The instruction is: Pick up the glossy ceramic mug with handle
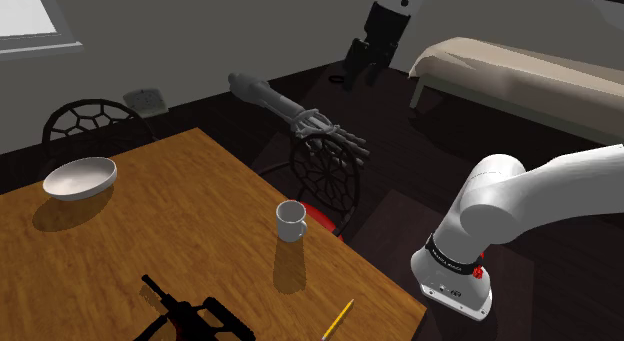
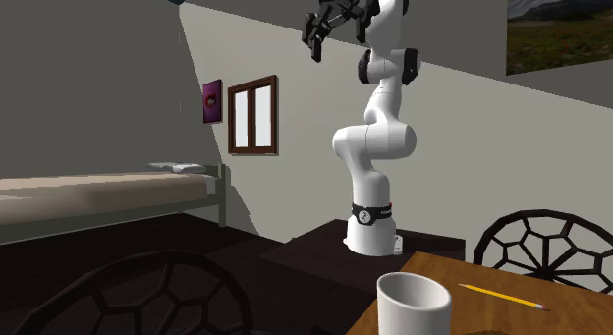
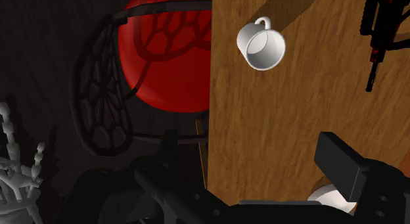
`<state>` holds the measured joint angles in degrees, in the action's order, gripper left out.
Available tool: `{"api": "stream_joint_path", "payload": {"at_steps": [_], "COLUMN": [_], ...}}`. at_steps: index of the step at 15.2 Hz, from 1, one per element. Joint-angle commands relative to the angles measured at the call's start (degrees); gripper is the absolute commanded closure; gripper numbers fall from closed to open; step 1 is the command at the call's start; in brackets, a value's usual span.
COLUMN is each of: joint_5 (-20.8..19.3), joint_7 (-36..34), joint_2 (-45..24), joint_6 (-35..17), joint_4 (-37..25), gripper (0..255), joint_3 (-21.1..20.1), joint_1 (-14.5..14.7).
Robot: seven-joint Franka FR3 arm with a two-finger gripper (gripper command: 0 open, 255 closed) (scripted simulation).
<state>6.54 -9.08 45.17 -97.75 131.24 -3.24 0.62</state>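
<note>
A white glossy mug with a handle stands upright on the wooden table, close to the edge by the red-seated chair. In the second exterior view the mug sits at the table's near corner. My black gripper hangs high in the air, well above and beyond the mug, with nothing in it. It is up near the ceiling on the raised arm. In the wrist view the fingers stand apart around the gripper, and the mug lies far ahead, its mouth toward the camera.
A white bowl, a black toy rifle and a yellow pencil share the table. A second chair stands behind it. A grey skeleton arm lies beyond the red-seated chair. A bed lies beyond.
</note>
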Motion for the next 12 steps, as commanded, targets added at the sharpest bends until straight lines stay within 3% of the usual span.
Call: {"api": "stream_joint_path", "payload": {"at_steps": [1, 12], "joint_5": [0.0, 2.9], "joint_7": [0.0, -4.0], "joint_2": [0.0, -6.2], "joint_6": [0.0, -18.7], "joint_4": [0.0, 15.0], "gripper": [0, 0], "joint_3": [0.0, -5.9], "joint_1": [0.0, 1.3]}}
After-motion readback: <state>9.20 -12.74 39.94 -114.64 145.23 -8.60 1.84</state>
